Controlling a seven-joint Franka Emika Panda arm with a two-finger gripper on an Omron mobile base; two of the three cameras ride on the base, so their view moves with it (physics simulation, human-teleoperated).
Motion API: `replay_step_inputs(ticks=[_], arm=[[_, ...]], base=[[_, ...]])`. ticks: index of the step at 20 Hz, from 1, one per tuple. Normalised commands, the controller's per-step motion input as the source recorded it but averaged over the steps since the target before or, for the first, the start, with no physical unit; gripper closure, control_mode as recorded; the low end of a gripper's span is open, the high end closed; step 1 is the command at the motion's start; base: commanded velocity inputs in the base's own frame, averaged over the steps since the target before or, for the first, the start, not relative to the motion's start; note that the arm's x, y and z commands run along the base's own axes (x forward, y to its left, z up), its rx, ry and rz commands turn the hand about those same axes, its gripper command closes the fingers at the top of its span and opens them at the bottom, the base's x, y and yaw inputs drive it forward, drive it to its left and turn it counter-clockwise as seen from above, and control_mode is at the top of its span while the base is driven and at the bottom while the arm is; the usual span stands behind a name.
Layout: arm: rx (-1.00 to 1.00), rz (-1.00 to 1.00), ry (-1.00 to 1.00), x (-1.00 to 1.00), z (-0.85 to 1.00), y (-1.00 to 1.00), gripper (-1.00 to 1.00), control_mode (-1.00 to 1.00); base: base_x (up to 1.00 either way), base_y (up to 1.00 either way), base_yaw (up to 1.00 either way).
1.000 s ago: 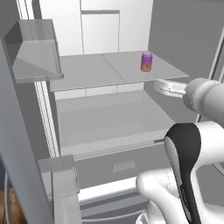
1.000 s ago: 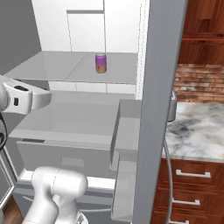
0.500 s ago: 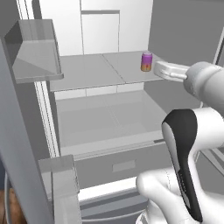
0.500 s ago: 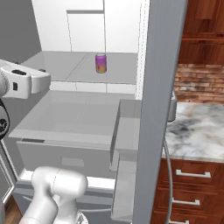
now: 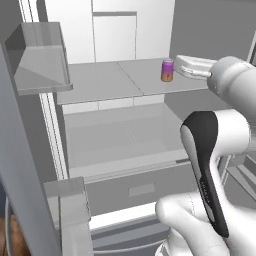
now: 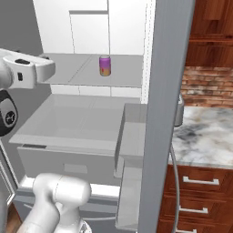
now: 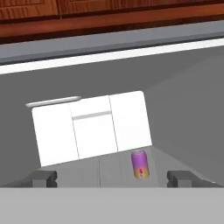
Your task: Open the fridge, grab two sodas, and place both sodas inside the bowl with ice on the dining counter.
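Hand (image 7: 111, 178) spread wide and empty, level with the purple soda (image 7: 140, 164) on the fridge shelf (image 5: 100, 82)

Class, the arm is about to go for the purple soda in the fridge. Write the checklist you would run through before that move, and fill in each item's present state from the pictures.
1. Fridge door out of the way: ok. The fridge stands open with its shelves exposed.
2. Target located: ok. The purple soda stands upright on the upper shelf.
3. Jaws ready: ok. The gripper is open, its tips spread wider than the can.
4. Alignment: not ok. In the hand view the can sits right of centre between the tips.
5. Nothing held already: ok. No object lies between the fingers.
6. Second soda located: cannot tell.
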Motion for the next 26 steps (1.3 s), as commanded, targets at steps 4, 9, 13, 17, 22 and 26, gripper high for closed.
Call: replay_step_inputs(ticks=[4,9,13,17,22,26], arm=[[-0.05,-0.01,0.13,0.34,0.0,0.03,-1.0,-1.0],[-0.13,0.0,0.19,0.35,-0.05,-0.06,-1.0,-1.0],[-0.11,0.0,0.09,0.59,0.0,-0.03,-1.0,-1.0],[-0.04,0.0,0.02,0.73,0.0,-0.01,-1.0,-1.0],[0.0,0.0,0.05,0.63,0.0,-0.06,-1.0,-1.0],[0.0,0.0,0.04,0.55,-0.09,-0.09,-1.0,-1.0]], base=[[0.0,0.0,0.0],[0.0,0.0,0.0],[0.0,0.0,0.0],[0.0,0.0,0.0],[0.0,0.0,0.0],[0.0,0.0,0.0]])
